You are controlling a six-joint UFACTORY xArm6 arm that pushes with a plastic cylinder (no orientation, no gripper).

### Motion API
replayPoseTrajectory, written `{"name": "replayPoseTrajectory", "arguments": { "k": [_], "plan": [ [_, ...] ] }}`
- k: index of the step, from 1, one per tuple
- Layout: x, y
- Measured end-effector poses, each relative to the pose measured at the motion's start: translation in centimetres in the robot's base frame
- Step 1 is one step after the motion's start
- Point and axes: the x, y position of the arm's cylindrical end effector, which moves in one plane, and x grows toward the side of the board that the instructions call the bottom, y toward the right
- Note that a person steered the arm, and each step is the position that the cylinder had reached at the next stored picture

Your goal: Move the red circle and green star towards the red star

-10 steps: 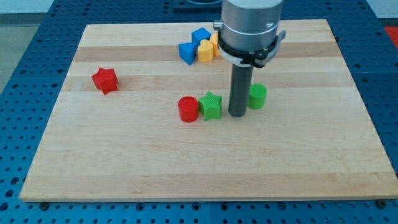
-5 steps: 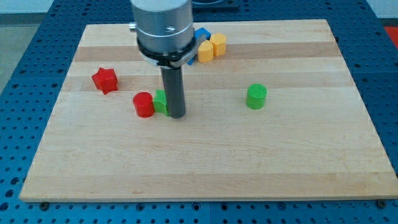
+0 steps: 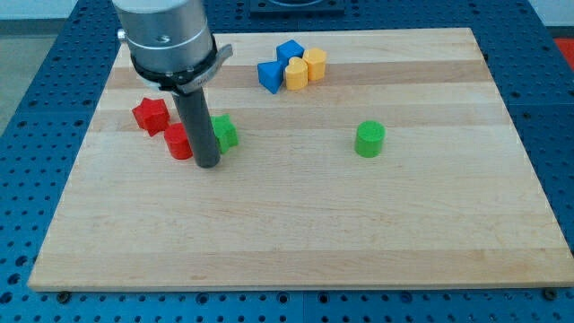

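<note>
The red star (image 3: 150,115) lies at the view's left on the wooden board (image 3: 287,224). The red circle (image 3: 178,142) sits just to its lower right, close to or touching it, partly hidden by my rod. The green star (image 3: 224,133) sits right of the rod, partly hidden by it. My tip (image 3: 208,164) rests on the board between the red circle and the green star, slightly below both and close against them.
A green cylinder (image 3: 369,139) stands alone at the view's right of centre. Two blue blocks (image 3: 270,75) (image 3: 289,52) and two yellow blocks (image 3: 295,74) (image 3: 314,64) cluster near the view's top.
My tip has swept from the view's centre to the left, pushing the red circle and green star along. The red circle now sits beside the red star. The green star has slipped to the rod's right.
</note>
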Motion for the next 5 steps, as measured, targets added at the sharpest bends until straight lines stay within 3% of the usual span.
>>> {"name": "replayPoseTrajectory", "arguments": {
  "k": [5],
  "plan": [
    [-0.6, -4.3]
  ]
}}
